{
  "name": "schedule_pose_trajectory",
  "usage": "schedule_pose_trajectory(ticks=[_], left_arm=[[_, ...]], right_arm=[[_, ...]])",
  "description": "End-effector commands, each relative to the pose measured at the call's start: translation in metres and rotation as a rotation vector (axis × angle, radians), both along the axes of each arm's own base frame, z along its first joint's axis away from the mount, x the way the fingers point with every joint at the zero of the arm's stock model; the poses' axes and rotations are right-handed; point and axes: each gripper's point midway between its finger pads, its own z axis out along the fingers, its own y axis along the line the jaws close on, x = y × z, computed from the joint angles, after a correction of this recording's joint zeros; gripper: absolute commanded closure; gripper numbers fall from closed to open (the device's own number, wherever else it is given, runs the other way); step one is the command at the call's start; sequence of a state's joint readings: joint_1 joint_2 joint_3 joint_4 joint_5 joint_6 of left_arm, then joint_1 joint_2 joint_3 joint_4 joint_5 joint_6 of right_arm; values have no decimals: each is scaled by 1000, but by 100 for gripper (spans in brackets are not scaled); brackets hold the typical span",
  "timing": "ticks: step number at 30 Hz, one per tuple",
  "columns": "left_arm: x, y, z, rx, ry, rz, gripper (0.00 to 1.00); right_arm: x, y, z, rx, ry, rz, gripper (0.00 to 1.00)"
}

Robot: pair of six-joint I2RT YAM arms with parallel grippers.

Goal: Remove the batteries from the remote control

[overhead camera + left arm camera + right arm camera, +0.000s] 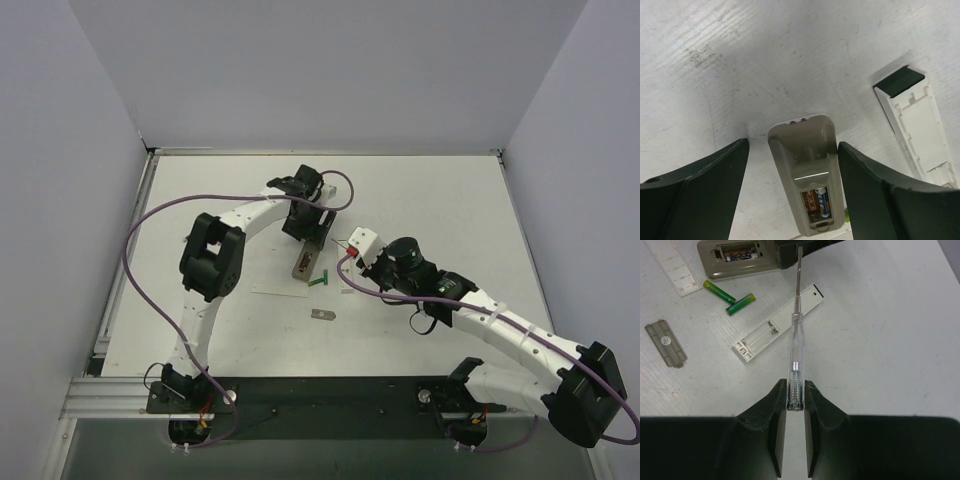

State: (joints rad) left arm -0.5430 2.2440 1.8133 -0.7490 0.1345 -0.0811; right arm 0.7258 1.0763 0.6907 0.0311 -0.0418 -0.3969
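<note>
The smooth tan remote control [805, 165] lies on the scuffed white worktop [765, 60] between the left pincer's [792, 145] spread fingers [700, 190], with a blue and an orange-brown cell [821, 200] in its slot. Two glossy green batteries [740, 303] lie alongside. The right pincer [795, 390] clamps a clear-handled screwdriver [796, 340].

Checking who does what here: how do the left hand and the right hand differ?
The left hand is open, its fingers either side of the remote control; the right hand is shut on a screwdriver. The left hand carries no tool, while the right hand's screwdriver tip reaches near the remote control. Both have dark fingers and hang over the white table.
</note>
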Motion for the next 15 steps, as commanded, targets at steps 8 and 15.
schedule_pose_trajectory(ticks=[8,15], left_arm=[[19,20,7,112,-25,86,50],[33,56,19,48,17,320,71]], right_arm=[[2,-5,11,30,-29,-26,100],[0,-5,8,31,-24,-20,100]])
